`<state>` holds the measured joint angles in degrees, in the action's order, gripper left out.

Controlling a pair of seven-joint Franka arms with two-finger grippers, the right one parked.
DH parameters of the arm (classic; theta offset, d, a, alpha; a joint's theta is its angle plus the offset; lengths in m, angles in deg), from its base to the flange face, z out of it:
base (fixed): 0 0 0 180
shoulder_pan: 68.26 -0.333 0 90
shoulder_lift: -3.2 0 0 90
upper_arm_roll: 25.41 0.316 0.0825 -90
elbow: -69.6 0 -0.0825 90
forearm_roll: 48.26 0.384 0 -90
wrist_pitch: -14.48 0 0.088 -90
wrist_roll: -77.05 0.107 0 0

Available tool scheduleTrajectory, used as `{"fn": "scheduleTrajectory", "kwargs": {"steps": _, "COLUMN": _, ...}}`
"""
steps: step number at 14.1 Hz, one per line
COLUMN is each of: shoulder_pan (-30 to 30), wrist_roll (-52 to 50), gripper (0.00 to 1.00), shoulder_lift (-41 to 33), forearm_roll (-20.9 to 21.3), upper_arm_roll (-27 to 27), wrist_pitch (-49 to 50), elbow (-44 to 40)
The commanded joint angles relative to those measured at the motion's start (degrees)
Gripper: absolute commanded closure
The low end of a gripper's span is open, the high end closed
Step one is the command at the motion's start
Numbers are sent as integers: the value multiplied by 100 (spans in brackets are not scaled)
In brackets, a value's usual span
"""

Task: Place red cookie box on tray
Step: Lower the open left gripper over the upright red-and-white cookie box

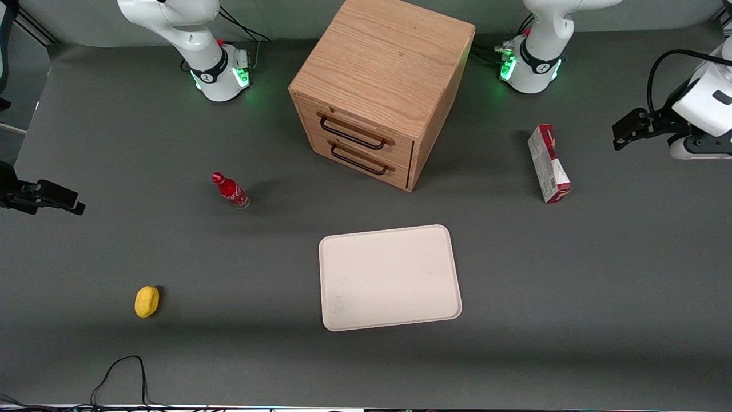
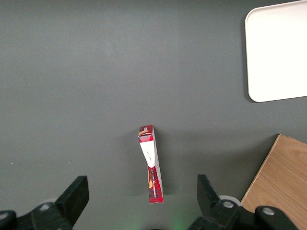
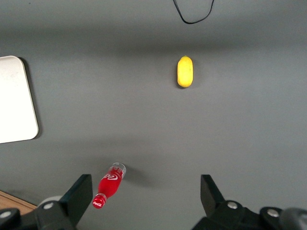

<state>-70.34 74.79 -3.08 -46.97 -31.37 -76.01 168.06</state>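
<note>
While the red cookie box (image 2: 150,165) stands on edge, tool (image 2: 139,203) gapes above.

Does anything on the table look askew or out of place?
The red cookie box stands on a thin edge, slightly leaning, apart from the tray. The open gripper hovers above it. Nothing looks spilled or damaged.

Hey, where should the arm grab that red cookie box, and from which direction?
Come straight down and pinch the two broad faces of the red cookie box near mid-length: it stands on a thin edge, narrow side up. The gripper hangs open above it.
</note>
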Motion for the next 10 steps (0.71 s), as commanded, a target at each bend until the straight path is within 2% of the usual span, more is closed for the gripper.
{"fn": "scheduleTrajectory", "kwargs": {"steps": 1, "shoulder_pan": 86, "wrist_roll": 121, "gripper": 0, "shoulder_lift": 57, "forearm_roll": -5, "upper_arm_roll": 77, "wrist_pitch": 154, "elbow": -169}}
{"fn": "scheduleTrajectory", "kwargs": {"steps": 5, "shoulder_pan": 68, "wrist_roll": 147, "gripper": 0, "shoulder_lift": 48, "forearm_roll": 21, "upper_arm_roll": 86, "wrist_pitch": 189, "elbow": 40}}
{"fn": "scheduleTrajectory", "kwargs": {"steps": 7, "shoulder_pan": 7, "wrist_roll": 60, "gripper": 0, "shoulder_lift": -92, "forearm_roll": 21, "upper_arm_roll": 86, "wrist_pitch": 15, "elbow": 802}}
{"fn": "scheduleTrajectory", "kwargs": {"steps": 10, "shoulder_pan": -125, "wrist_roll": -116, "gripper": 0, "shoulder_lift": -522, "forearm_roll": 47, "upper_arm_roll": 200, "wrist_pitch": -1177, "elbow": 2383}}
